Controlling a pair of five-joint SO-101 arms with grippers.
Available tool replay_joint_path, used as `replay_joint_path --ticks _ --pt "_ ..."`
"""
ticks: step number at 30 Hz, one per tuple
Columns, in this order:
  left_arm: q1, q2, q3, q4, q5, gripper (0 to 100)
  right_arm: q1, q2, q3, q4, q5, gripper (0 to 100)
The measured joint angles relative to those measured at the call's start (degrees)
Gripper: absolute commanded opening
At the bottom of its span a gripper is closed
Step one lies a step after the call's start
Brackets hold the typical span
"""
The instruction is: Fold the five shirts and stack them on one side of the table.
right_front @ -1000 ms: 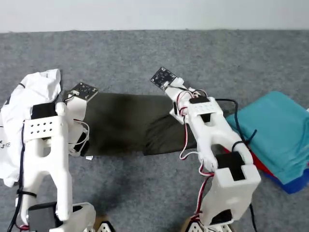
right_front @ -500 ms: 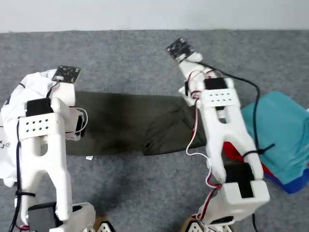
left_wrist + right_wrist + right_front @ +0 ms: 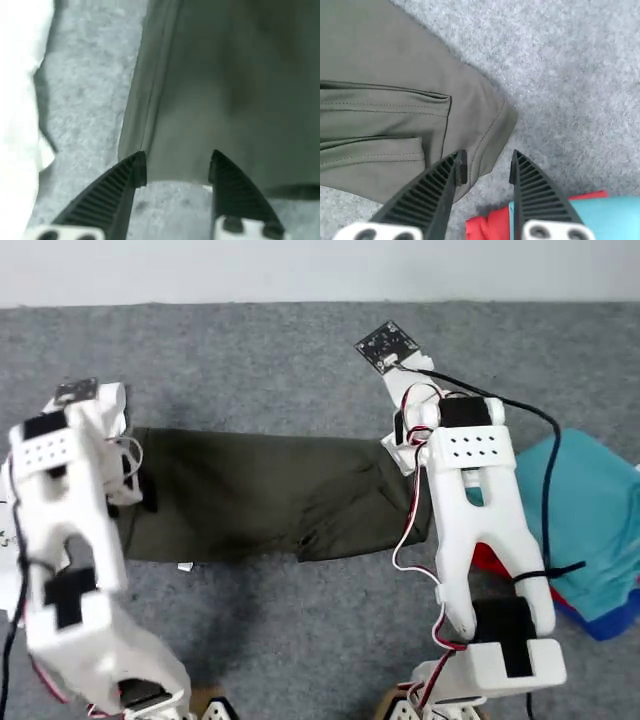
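Across the middle of the grey table point(image 3: 300, 350) an olive shirt point(image 3: 260, 495) lies spread flat as a long band running left to right, with a folded-over flap on its right half. The high view lays out the whole scene. The left arm point(image 3: 70, 540) stands over the shirt's left end and the right arm point(image 3: 475, 500) over its right end.

At the table's right edge a teal shirt point(image 3: 590, 510) sits on top of a pile, with a red shirt point(image 3: 495, 562) and a blue shirt point(image 3: 600, 625) peeking out beneath it. A white shirt point(image 3: 20, 60) lies crumpled at the left, just beside the olive one with a strip of table between them.

The wrist views add the fingers, which the arms cover from above. The left gripper point(image 3: 177, 160) hangs over the near left edge of the olive shirt with its fingers apart and nothing between them. The hem and its folded seam run away from the fingers. The right gripper point(image 3: 488, 160) is also spread, poised above the shirt's rounded right corner, where stitched hems show. The red and teal cloth lie just near of it. A small white tag point(image 3: 183, 566) lies at the olive shirt's near edge.
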Motion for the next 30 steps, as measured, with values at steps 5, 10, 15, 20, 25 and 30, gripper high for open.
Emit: replay_joint_path --ticks 5,10,15,20,25,30 --pt "1.67 14.68 -16.35 4.84 0.53 21 -0.18 0.0 2.55 0.0 0.0 15.4" --pt "-0.09 25.49 -28.4 7.74 3.34 21 0.0 0.0 4.13 0.0 0.0 15.4" --pt "-1.49 29.63 -35.43 9.67 3.78 21 0.0 0.0 4.13 0.0 0.0 15.4" --pt "0.26 35.16 -37.01 9.93 3.87 10 -0.09 0.0 4.13 0.0 0.0 15.4" --pt "3.25 37.54 -39.3 10.46 4.04 1 0.0 0.0 4.13 0.0 0.0 15.4" --pt "4.66 38.24 -40.53 10.99 4.31 1 1.32 0.0 4.13 0.0 0.0 15.2"
